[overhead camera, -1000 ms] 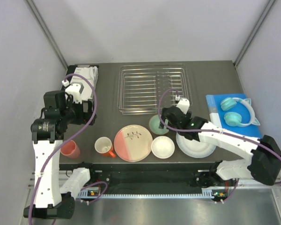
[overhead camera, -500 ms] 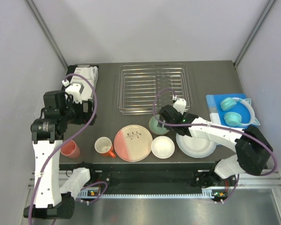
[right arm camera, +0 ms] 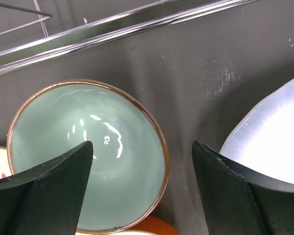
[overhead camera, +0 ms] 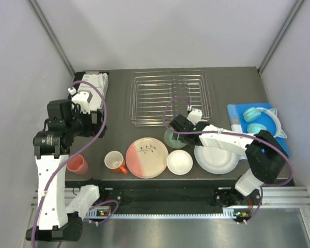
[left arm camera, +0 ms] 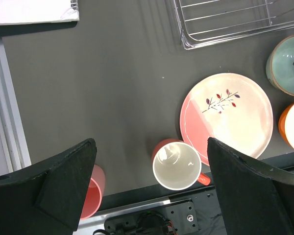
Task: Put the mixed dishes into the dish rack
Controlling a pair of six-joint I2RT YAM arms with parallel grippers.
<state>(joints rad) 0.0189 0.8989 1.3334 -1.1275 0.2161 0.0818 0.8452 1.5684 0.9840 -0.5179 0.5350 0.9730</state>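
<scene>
The silver wire dish rack (overhead camera: 168, 98) stands at the back middle of the table. In front of it lie the mixed dishes: a mint green bowl (overhead camera: 171, 140), a pink-and-cream plate (overhead camera: 147, 157), a small white bowl (overhead camera: 180, 161), a white plate (overhead camera: 216, 159), an orange mug (overhead camera: 114, 161) and a salmon cup (overhead camera: 77, 164). My right gripper (right arm camera: 142, 181) is open and straddles the right rim of the mint bowl (right arm camera: 88, 156), one finger above its inside, the other above the table. My left gripper (left arm camera: 149, 181) hangs open high above the mug (left arm camera: 178, 168) and holds nothing.
Teal headphones (overhead camera: 261, 123) lie on a blue pad at the right. A black tray with white papers (overhead camera: 90, 90) sits at the back left. The rack's front wire (right arm camera: 112, 27) runs just behind the mint bowl, and the white plate (right arm camera: 272, 137) lies close on its right.
The right gripper has moved left and down over the mint bowl's rim, and its jaws have narrowed a little. The left arm has stayed still.
</scene>
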